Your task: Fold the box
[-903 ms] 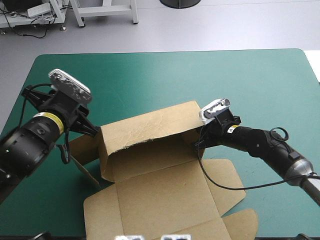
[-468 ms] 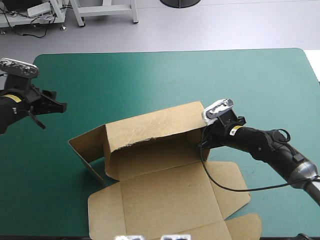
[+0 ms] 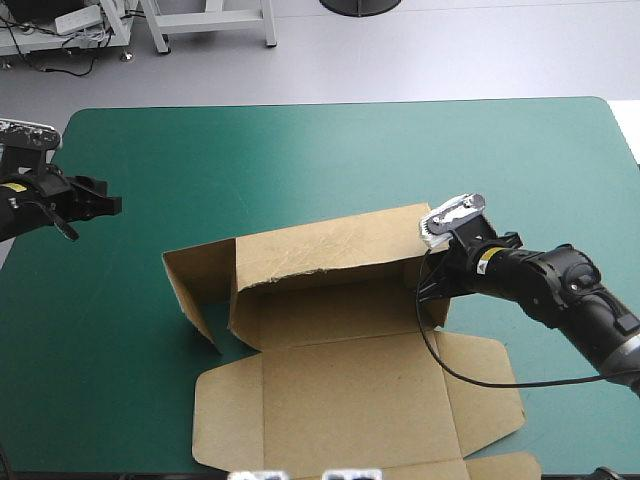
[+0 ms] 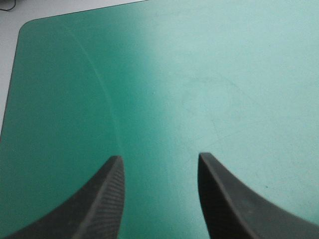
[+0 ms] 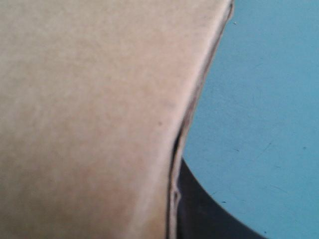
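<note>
The brown box (image 3: pixel 330 300) lies partly raised in the high view. Its long back wall (image 3: pixel 320 250) stands up, a side flap (image 3: pixel 195 275) sticks out at its left end, and the lid panel (image 3: pixel 350 400) lies flat toward the table's front. My right gripper (image 3: pixel 428 288) is shut on the back wall's right end. In the right wrist view the board (image 5: pixel 89 109) covers one finger, and the other black finger (image 5: pixel 199 214) shows behind its edge. My left gripper (image 3: pixel 112 206) stands open over bare teal-green cover (image 4: pixel 199 74), well left of the box.
The flat lid panel and its corner flaps (image 3: pixel 490 385) reach the table's front edge. My left gripper hovers close to the table's left edge, and a rounded table corner (image 4: pixel 22 30) with grey floor beyond it shows ahead of its fingers.
My left gripper has let go of the box's left end and drawn back to the table's left edge. The box has slid right with my right gripper still on it.
</note>
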You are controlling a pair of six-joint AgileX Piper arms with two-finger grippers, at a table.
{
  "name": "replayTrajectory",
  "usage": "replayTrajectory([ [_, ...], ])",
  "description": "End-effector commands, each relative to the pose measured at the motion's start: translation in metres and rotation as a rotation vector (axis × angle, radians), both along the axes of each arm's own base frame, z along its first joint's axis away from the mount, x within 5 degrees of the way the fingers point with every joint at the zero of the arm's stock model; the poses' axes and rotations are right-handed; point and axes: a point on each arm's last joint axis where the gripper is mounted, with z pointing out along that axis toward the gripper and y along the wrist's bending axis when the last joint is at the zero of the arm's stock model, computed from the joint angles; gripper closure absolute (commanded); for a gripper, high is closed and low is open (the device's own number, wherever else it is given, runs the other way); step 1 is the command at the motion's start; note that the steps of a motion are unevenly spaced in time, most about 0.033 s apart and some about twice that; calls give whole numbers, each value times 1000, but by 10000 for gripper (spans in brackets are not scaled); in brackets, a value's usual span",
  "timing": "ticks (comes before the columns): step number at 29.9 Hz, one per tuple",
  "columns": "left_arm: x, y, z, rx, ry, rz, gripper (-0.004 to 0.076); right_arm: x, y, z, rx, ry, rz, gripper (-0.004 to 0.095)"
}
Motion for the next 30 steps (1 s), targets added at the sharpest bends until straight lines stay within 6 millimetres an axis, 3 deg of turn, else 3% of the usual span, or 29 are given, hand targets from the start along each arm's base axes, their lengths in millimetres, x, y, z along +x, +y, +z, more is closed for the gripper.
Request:
replayTrajectory([
  [1, 0, -1, 16, -6, -101, 10, 392, -8, -3, 35, -22, -14, 22, 933],
  [4, 2, 0, 14, -4, -95, 7, 392, -7, -6, 59, -62, -23, 24, 933],
  [9, 3, 0, 12, 2, -80, 5, 392, 9, -1, 71, -187, 110, 44, 933],
  [16, 2, -1, 10, -6, -57, -6, 392, 53, 21, 58, -281, 222, 102, 933],
  [21, 1, -1, 10, -8, -45, -11, 392, 89, 36, 49, -229, 261, 121, 933],
  [30, 2, -5, 10, -36, -58, -39, 392, 137, 22, 14, -141, 375, 97, 933],
])
